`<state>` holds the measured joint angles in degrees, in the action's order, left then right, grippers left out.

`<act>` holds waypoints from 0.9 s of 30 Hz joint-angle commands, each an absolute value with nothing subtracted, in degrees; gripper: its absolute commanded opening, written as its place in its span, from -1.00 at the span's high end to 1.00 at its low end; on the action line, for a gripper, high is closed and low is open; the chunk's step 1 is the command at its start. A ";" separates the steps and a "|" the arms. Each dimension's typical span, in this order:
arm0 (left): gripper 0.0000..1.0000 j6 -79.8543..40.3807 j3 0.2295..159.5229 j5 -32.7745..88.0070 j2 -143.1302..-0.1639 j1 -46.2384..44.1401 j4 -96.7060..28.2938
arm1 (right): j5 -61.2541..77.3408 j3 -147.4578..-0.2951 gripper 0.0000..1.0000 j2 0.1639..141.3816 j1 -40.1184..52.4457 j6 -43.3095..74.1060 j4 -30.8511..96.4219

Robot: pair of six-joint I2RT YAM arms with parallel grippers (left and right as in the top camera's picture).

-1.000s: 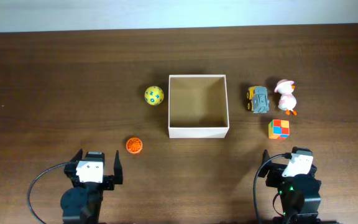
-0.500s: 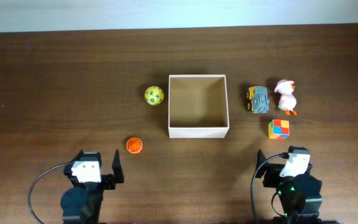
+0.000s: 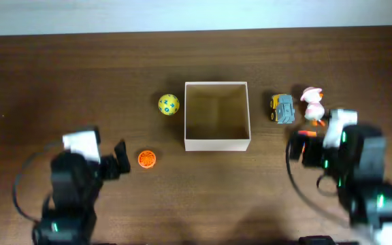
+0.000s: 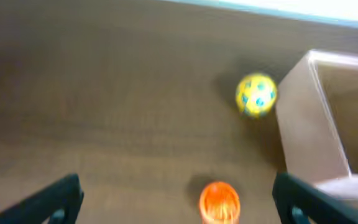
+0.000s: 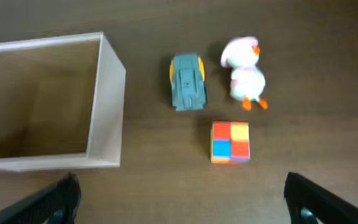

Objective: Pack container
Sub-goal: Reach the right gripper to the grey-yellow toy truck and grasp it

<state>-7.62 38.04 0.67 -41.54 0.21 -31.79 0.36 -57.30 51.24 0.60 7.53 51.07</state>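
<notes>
— Entry one, your pincers?
— Left pincer [image 4: 178, 200]: released, fingers spread wide, nothing between them. Right pincer [image 5: 182, 198]: likewise released and bare.
— Entry two, the container?
— Container [image 3: 217, 144]: centre of the overhead frame, between my two arms, mouth up, nothing inside. It is square, so it has no long axis. I judge neither arm clearly nearer.
— The loose pieces?
— Toy truck [image 5: 186, 81]: just right of the container, long axis running top to bottom of the right wrist frame.
Duck [image 5: 244, 71]: just right of the truck, not touching it.
Colour cube [image 5: 230, 141]: below those two, ahead of my right pincer and right of its midline. It is that arm's nearest piece.
Yellow ball [image 4: 256, 94]: just left of the container.
Orange ball [image 4: 219, 201]: lower centre of the left wrist frame, just ahead of my left pincer and a little right of its midline. It is that arm's nearest piece, round, with no axis to mind.
</notes>
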 commanded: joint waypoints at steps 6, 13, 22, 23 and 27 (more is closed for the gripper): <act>-0.98 -5.72 69.41 1.34 -72.36 0.56 -51.24 | 5.43 -88.31 -0.97 79.24 0.30 7.70 63.70; -0.98 -5.72 78.28 1.23 -84.99 1.96 -54.52 | 5.15 -92.55 -0.97 93.62 0.25 7.33 61.47; -0.98 -5.74 78.26 -0.89 -89.41 3.33 -55.02 | 3.86 -92.55 -0.99 110.32 0.25 7.33 57.43; -0.98 -5.72 78.26 -0.89 -89.41 3.33 -55.11 | 3.84 -92.55 -1.00 111.61 0.25 7.31 56.75; -0.98 -5.74 78.26 -0.86 -89.41 3.31 -55.11 | 1.52 -92.55 -0.87 115.02 0.25 7.33 55.22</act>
